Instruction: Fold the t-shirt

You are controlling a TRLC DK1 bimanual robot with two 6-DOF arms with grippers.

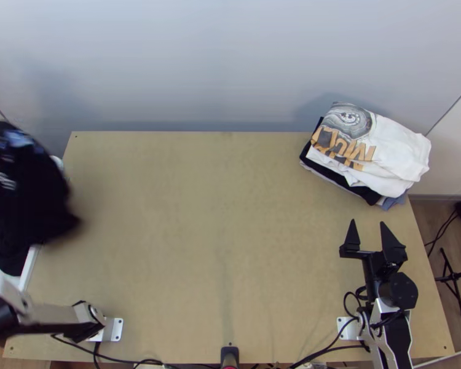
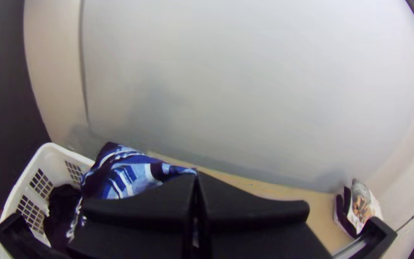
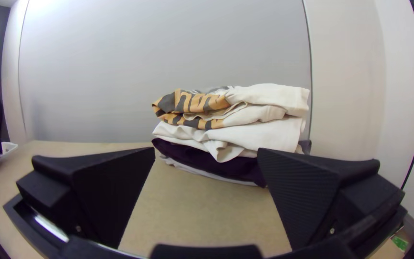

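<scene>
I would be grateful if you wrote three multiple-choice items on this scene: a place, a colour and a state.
1. Where is the stack?
A: near left corner
B: far right corner
C: in the basket

2. What is its top garment's main colour?
A: white
B: red
C: green

3. How is the left claw?
A: wide open
B: shut, empty
C: shut on cloth

1 B: it sits at the table's far right.
2 A: white shows from above.
3 C: its fingers meet on patterned cloth.

Folded clothes [image 1: 387,157] on wooden table [image 1: 200,227]
</scene>
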